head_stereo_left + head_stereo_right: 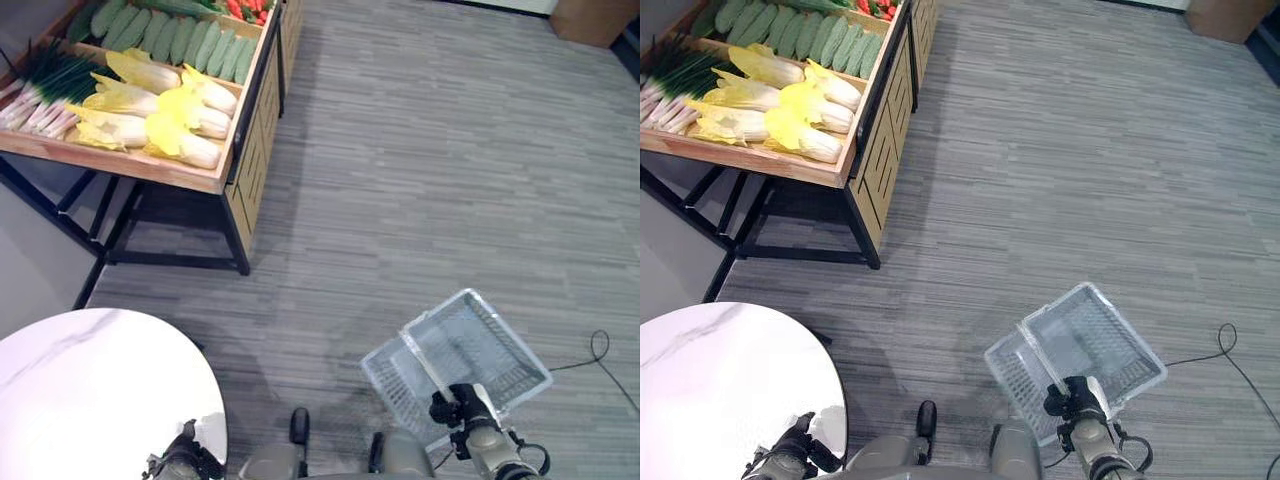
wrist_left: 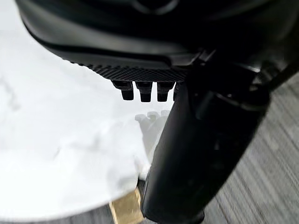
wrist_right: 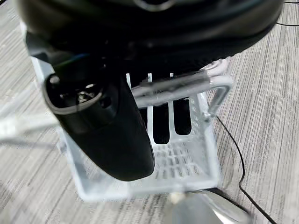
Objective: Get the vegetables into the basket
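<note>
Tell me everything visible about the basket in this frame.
The basket is a clear, pale plastic tray-like box with slotted, perforated walls and floor and a clear handle bar. It looks empty: no vegetables show inside. It hangs tilted above the grey floor, at the robot's lower right, far from the vegetable stand. The right hand has its fingers curled round the handle, with the thumb on the near side. Nothing else touches it.
</note>
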Robot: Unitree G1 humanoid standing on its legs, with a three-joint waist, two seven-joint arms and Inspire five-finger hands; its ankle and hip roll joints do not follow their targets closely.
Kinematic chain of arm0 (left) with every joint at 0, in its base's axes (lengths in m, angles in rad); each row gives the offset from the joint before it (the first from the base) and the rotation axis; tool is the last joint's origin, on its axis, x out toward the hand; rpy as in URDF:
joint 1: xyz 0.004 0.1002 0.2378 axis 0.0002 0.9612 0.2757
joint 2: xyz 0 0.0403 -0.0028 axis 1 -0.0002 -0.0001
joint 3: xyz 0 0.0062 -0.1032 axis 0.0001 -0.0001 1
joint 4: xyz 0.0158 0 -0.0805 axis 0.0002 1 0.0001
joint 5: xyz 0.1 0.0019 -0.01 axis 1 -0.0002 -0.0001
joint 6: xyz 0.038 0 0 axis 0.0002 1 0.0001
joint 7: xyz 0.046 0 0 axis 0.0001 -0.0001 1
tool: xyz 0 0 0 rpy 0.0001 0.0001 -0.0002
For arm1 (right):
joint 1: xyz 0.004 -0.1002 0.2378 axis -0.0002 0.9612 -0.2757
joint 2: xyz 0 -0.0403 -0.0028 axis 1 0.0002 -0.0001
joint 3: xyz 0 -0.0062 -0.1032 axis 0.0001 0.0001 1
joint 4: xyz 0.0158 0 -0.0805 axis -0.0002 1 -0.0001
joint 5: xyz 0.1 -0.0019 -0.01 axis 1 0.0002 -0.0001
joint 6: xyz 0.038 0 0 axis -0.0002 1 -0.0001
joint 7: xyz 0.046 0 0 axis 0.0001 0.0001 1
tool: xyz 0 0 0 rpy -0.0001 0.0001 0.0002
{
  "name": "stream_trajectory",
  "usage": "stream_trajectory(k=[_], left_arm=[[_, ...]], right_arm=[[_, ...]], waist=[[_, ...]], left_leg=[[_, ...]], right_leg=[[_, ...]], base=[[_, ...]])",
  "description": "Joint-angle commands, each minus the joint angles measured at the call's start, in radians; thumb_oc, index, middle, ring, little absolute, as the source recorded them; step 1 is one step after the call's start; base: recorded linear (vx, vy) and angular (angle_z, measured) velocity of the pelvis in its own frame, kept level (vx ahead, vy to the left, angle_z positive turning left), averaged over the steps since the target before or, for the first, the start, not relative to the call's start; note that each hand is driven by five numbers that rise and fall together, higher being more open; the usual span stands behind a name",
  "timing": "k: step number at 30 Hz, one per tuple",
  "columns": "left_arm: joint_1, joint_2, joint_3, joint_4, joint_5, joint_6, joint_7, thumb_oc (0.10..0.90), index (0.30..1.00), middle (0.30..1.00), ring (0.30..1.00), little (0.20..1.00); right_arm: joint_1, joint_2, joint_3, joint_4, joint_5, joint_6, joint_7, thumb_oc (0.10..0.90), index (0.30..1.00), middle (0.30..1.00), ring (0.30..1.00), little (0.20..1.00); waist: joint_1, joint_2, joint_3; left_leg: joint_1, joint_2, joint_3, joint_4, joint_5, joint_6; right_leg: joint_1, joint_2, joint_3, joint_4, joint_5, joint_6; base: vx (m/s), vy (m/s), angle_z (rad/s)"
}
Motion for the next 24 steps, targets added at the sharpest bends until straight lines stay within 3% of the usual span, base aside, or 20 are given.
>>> stream_trajectory(k=[1,2,5,8,10,15,19,21,24], left_arm=[[-0.026,0.024,0.059,-0.021,0.01,-0.025,0.036,0.9,1.0,1.0,1.0,1.0],[-0.036,0.02,0.052,-0.03,0.01,-0.031,0.034,0.9,1.0,1.0,1.0,1.0],[-0.035,0.013,0.047,-0.031,0.012,-0.032,0.032,0.9,1.0,1.0,1.0,1.0],[-0.028,-0.004,0.049,-0.021,0.002,-0.034,0.034,0.9,1.0,1.0,1.0,1.0],[-0.017,-0.027,0.057,-0.024,-0.039,-0.039,0.029,0.9,1.0,1.0,1.0,1.0],[-0.015,-0.055,0.047,-0.018,-0.054,-0.035,0.033,0.9,1.0,1.0,1.0,1.0],[-0.013,-0.064,0.045,-0.013,-0.051,-0.03,0.033,0.9,1.0,1.0,1.0,1.0],[-0.008,-0.066,0.046,-0.008,-0.047,-0.029,0.032,0.9,1.0,1.0,1.0,1.0],[-0.005,-0.067,0.04,-0.002,-0.04,-0.027,0.032,0.9,1.0,1.0,1.0,1.0]], right_arm=[[-0.002,-0.066,0.02,-0.045,0.012,-0.027,-0.02,0.4,0.3,0.3,0.3,0.3],[0.006,-0.064,0.018,-0.044,0.014,-0.024,-0.019,0.4,0.3,0.3,0.3,0.3],[0.017,-0.063,0.018,-0.044,0.011,-0.023,-0.014,0.4,0.3,0.3,0.3,0.3],[0.023,-0.056,0.025,-0.006,0.017,-0.024,-0.009,0.4,0.3,0.3,0.3,0.3],[0.033,-0.063,0.021,0.017,0.021,-0.025,-0.006,0.4,0.3,0.3,0.3,0.3],[0.038,-0.087,-0.011,0.082,0.04,-0.023,-0.02,0.4,0.3,0.3,0.3,0.3],[0.043,-0.111,-0.024,0.126,0.026,-0.015,-0.029,0.4,0.3,0.3,0.3,0.3],[0.044,-0.136,-0.036,0.139,0.026,-0.013,-0.035,0.4,0.3,0.3,0.3,0.3],[0.035,-0.15,-0.042,0.146,0.024,-0.008,-0.039,0.4,0.3,0.3,0.3,0.3]], waist=[[-0.018,0.004,0.05],[-0.037,0.003,0.05],[-0.047,0.002,0.045],[-0.046,-0.002,0.018],[-0.049,0.013,-0.002],[-0.056,0.038,-0.009],[-0.057,0.045,-0.003],[-0.05,0.042,0.009],[-0.036,0.042,0.022]], left_leg=[[0.007,0.055,-0.08,0.059,-0.053,-0.084],[0.036,0.064,-0.102,0.052,-0.069,-0.102],[0.063,0.075,-0.117,0.048,-0.087,-0.116],[0.081,0.105,-0.128,0.048,-0.095,-0.137],[0.091,0.151,-0.149,0.044,-0.077,-0.163],[0.08,0.196,-0.17,0.059,-0.014,-0.19],[0.052,0.202,-0.165,0.119,0.022,-0.203],[0.004,0.183,-0.152,0.223,0.052,-0.209],[-0.038,0.155,-0.166,0.218,0.052,-0.199]], right_leg=[[0.06,0.022,-0.004,-0.213,0.212,0.013],[0.031,0.024,0.031,-0.287,0.243,0.024],[0.036,0.029,0.039,-0.297,0.253,0.025],[0.072,0.051,0.013,-0.317,0.239,0.006],[0.083,0.079,-0.025,-0.3,0.203,-0.015],[0.08,0.105,-0.057,-0.257,0.147,-0.045],[0.094,0.105,-0.069,-0.258,0.131,-0.06],[0.129,0.103,-0.081,-0.272,0.115,-0.076],[0.153,0.096,-0.083,-0.282,0.105,-0.077]], base=[[0.37,-0.197,0.14],[0.29,-0.157,0.07],[0.24,-0.161,0.33],[0.27,-0.259,0.58],[0.3,-0.326,0.21],[0.17,-0.198,0.22],[0.09,-0.109,0.16],[0.08,-0.121,0.2],[0.07,-0.055,0.14]])
